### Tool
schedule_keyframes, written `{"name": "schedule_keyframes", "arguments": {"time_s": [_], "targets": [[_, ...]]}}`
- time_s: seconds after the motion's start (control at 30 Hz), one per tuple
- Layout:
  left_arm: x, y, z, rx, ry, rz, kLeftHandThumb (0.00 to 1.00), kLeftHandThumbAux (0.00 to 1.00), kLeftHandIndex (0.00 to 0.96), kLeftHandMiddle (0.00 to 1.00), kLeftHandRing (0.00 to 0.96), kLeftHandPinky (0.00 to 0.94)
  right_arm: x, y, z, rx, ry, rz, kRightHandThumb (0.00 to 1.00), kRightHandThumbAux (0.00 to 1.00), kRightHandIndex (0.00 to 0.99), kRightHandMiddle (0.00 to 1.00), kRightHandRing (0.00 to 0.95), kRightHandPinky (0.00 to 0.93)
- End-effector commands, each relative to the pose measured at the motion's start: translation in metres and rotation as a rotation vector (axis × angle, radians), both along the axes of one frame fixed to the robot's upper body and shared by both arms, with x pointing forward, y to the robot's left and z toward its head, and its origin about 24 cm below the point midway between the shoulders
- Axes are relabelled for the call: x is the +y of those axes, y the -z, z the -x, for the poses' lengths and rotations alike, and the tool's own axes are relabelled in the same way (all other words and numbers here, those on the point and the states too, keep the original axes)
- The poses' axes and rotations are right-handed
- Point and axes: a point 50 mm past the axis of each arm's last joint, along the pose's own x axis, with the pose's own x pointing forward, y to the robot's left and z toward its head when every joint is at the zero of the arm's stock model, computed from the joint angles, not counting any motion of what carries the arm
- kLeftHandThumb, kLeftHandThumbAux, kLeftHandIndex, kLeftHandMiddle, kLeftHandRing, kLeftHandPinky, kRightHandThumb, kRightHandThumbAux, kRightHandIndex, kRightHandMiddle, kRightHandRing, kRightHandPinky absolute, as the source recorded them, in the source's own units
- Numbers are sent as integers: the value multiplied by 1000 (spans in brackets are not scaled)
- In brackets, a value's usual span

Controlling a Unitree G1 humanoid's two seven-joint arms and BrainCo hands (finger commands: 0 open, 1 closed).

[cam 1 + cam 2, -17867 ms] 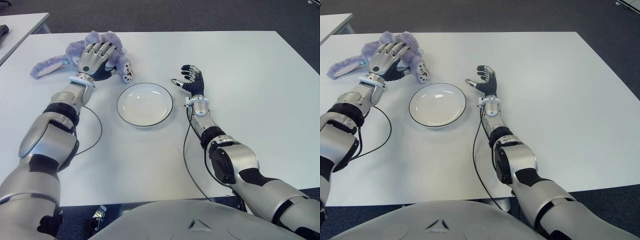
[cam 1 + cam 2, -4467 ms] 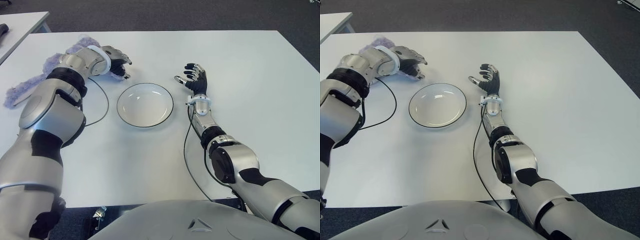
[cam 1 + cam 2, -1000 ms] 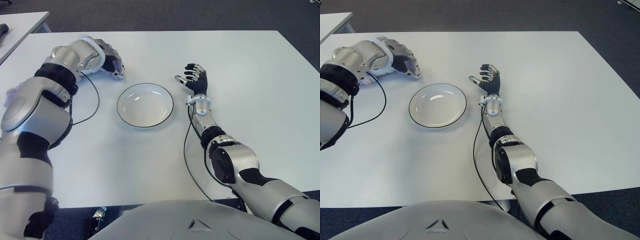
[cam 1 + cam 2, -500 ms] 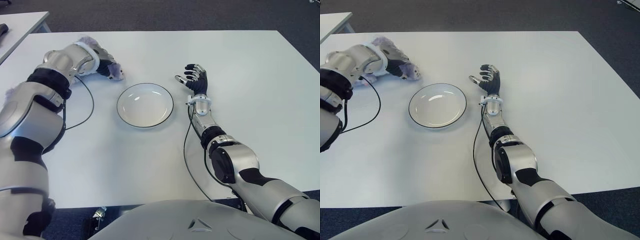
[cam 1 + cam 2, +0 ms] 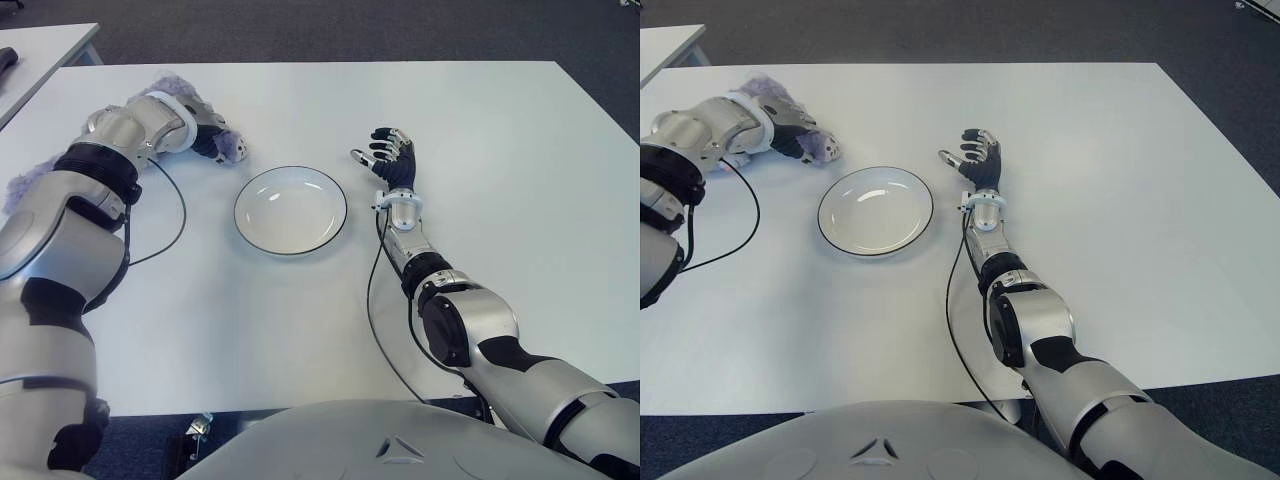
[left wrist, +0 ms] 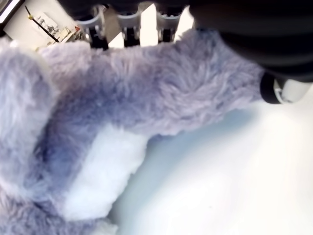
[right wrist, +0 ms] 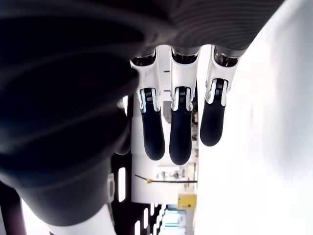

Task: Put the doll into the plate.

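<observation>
Doll (image 5: 232, 146): purple plush, lying on the white table (image 5: 500, 150), at about 10 o'clock from the plate (image 5: 290, 209) and just clear of its rim; none of it is in the plate yet. Most of it is hidden behind the left hand (image 5: 205, 137); a long ear (image 5: 20, 188) trails out toward 9 o'clock, behind the forearm.

Left hand: curled over the doll, fur pressed against the palm in the left wrist view (image 6: 161, 93), so I read it as still getting a grip on the plush body.

Judgement: step in hand is getting a grip on the doll. The toy is soft and the ear will drag, so lift high enough to clear the rim, travel toward 4 o'clock, centre over the dish, and release only once the bulk sits inside.

Right hand (image 5: 389, 163): at 3 o'clock from the plate, fingers (image 7: 180, 127) extended and holding nothing, idle
</observation>
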Motion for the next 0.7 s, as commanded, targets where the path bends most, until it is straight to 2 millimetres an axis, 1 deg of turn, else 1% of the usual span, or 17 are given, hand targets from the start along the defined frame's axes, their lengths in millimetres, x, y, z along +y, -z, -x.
{"name": "schedule_keyframes", "arguments": {"time_s": [0.03,0.23,0.33,0.43,0.47,0.53,0.57,0.6,0.63,0.67,0.7], "targets": [[11,30,11,54,0,-30,428,201,0,0,0,0,16,97,70,436,-4,-26,41,942,337,351,374,330],[19,39,15,16,13,-15,459,218,0,0,0,0,16,97,70,434,-5,-26,48,948,341,357,380,322],[27,50,18,-34,3,24,494,244,0,0,0,27,15,97,70,436,-3,-23,52,945,337,360,379,326],[27,57,18,-74,-4,70,539,285,0,0,0,70,14,97,69,434,-3,-17,54,941,332,359,375,319],[27,58,18,-83,-6,80,564,305,0,0,0,97,14,97,69,433,-3,-16,54,941,331,358,374,314],[26,61,18,-98,-8,97,572,311,0,0,0,105,14,97,69,431,-4,-15,54,941,331,358,373,312],[25,63,18,-110,-8,116,621,337,0,0,50,220,13,97,69,432,-5,-17,53,942,330,356,369,309],[24,64,18,-119,-8,129,759,392,0,0,111,352,13,97,69,432,-5,-18,51,946,333,355,366,302],[22,66,18,-131,-10,145,783,401,0,0,121,374,13,97,69,433,-5,-21,49,947,333,355,365,301],[21,67,18,-138,-10,153,861,418,19,35,173,436,13,97,69,434,-4,-23,47,951,336,357,365,304],[21,67,18,-142,-11,156,881,421,24,43,186,452,13,97,69,434,-4,-23,45,952,337,357,365,304]]}}
